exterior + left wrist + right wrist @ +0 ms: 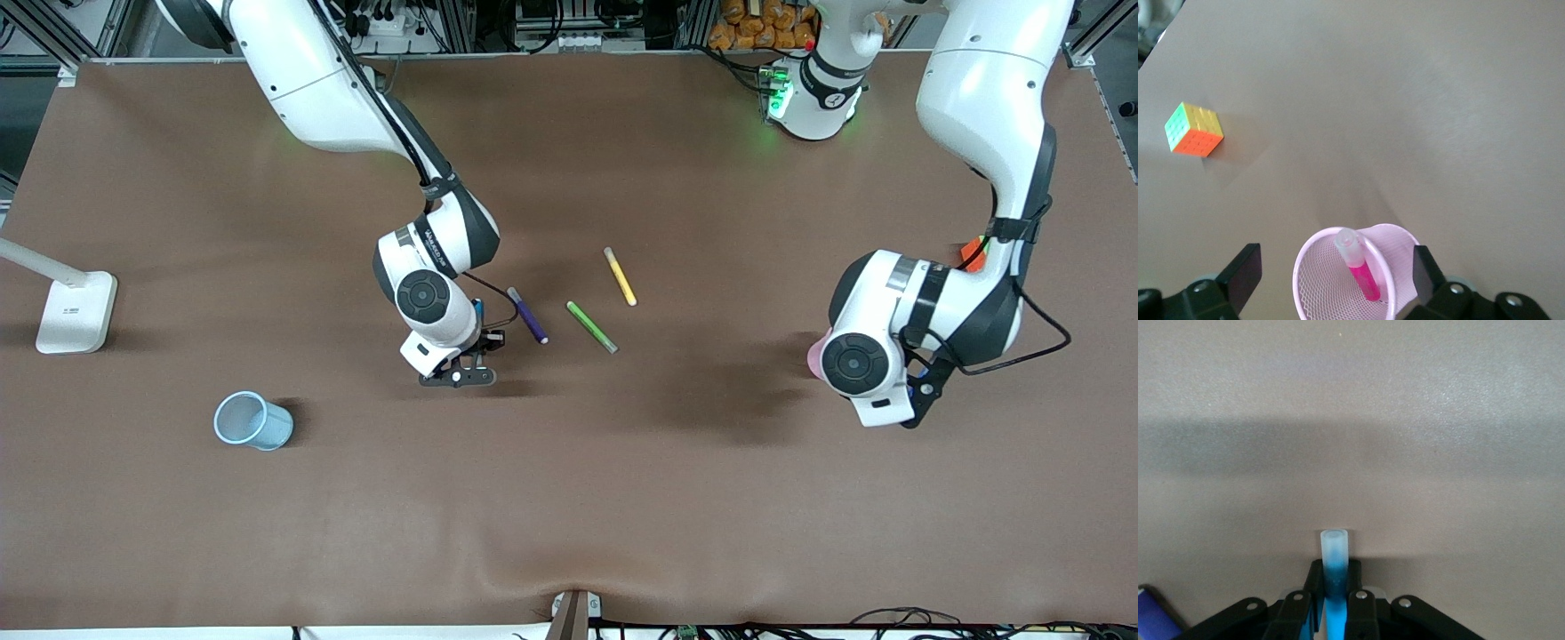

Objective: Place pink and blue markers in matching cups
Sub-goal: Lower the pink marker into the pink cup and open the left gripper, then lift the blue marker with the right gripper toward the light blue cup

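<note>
The pink marker (1363, 273) stands slanted inside the pale pink mesh cup (1318, 280), pale end up against the rim. My left gripper (1336, 277) hangs open over this cup, one finger on each side, clear of it. In the front view only a sliver of the pink cup (813, 353) shows beside the left wrist. My right gripper (1335, 587) is shut on the blue marker (1335, 553), whose pale end sticks out past the fingertips, low over the table near the purple pen. The light blue cup (252, 420) sits toward the right arm's end, nearer the front camera.
A purple pen (527, 315), a green pen (591, 326) and a yellow pen (620, 276) lie mid-table beside my right gripper (458, 377). A colour cube (1194, 129) sits near the pink cup. A white lamp base (77, 311) stands at the right arm's end.
</note>
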